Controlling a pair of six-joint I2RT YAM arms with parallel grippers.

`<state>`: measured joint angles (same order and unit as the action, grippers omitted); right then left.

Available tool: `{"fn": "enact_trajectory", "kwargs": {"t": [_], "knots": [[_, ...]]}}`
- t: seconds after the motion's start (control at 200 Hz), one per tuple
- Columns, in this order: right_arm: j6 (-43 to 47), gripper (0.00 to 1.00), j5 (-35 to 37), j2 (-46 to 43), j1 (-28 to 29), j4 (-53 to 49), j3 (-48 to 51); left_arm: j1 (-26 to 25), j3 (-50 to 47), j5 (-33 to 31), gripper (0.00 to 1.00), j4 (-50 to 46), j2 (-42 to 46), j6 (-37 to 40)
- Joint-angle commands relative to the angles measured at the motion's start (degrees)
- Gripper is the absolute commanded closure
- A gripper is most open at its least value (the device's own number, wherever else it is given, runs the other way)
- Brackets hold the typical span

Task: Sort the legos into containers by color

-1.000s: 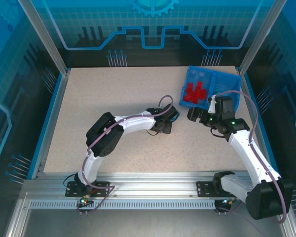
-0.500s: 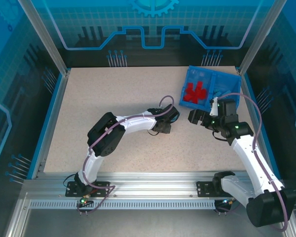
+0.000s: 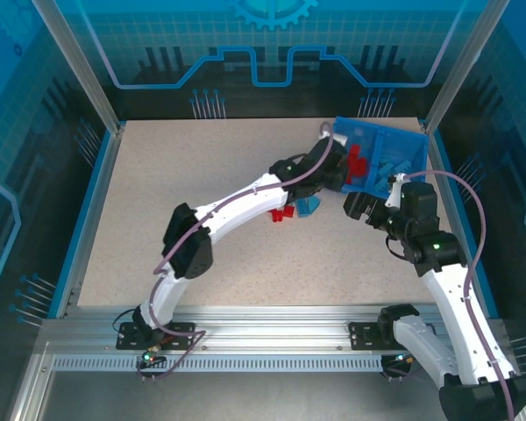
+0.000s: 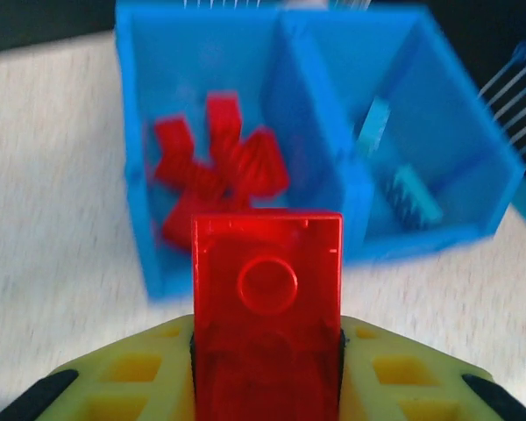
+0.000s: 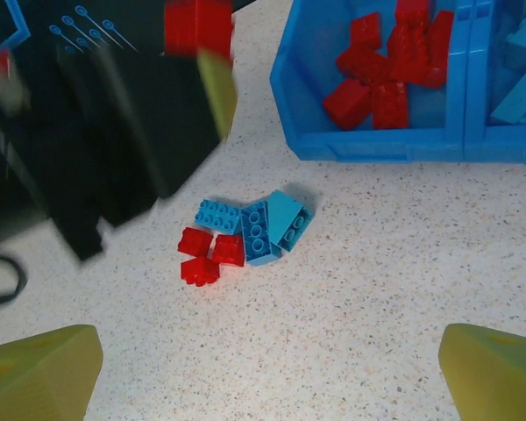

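Observation:
My left gripper [image 4: 267,351] is shut on a bright red brick [image 4: 267,289], held just before the near wall of the blue two-compartment tray [image 4: 140,219]. Red bricks [image 4: 215,162] lie in its left compartment and light blue bricks [image 4: 403,189] in the right one. From the top view the left gripper [image 3: 337,167] sits at the tray's [image 3: 403,140] left compartment. A small pile stays on the table: three red bricks [image 5: 209,254] touching three light blue bricks [image 5: 261,225]. My right gripper [image 5: 267,377] hangs open above the bare table near that pile, empty.
The left arm [image 5: 96,123] crosses the upper left of the right wrist view, close to the pile. The right gripper [image 3: 358,208] sits just below the tray's near edge. Blue rails and enclosure posts border the speckled table [image 3: 175,202].
The left arm swung from the table's middle up to the tray, carrying a red brick and uncovering the pile. The right arm drew back slightly toward the right.

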<state>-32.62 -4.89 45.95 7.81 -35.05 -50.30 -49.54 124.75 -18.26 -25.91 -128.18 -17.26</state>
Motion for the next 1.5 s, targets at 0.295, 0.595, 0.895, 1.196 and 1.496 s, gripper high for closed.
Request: {"fn": "enact_trajectory", "kwargs": {"t": [0.295,0.595,0.895,1.196,1.496], "knots": [[-0.60,0.00,1.81,-3.90,-0.84,-4.27,-0.41,4.02,25.43,2.28,0.59,12.34,-24.42,10.60],[-0.86,0.00,2.51,-4.99,-0.86,-5.76,-0.41,3.68,24.24,3.51,0.41,15.37,-21.88,11.25],[1.27,0.00,0.65,-0.47,-0.66,-2.41,2.02,2.07,-20.89,4.20,0.42,34.94,11.06,9.92],[7.11,0.01,2.87,16.35,9.72,5.24,0.21,1.98,-56.87,5.65,0.37,35.40,44.77,17.82],[2.71,0.06,5.35,38.59,12.62,12.52,-8.18,1.97,-70.57,12.95,0.22,14.96,71.49,38.05]]}}
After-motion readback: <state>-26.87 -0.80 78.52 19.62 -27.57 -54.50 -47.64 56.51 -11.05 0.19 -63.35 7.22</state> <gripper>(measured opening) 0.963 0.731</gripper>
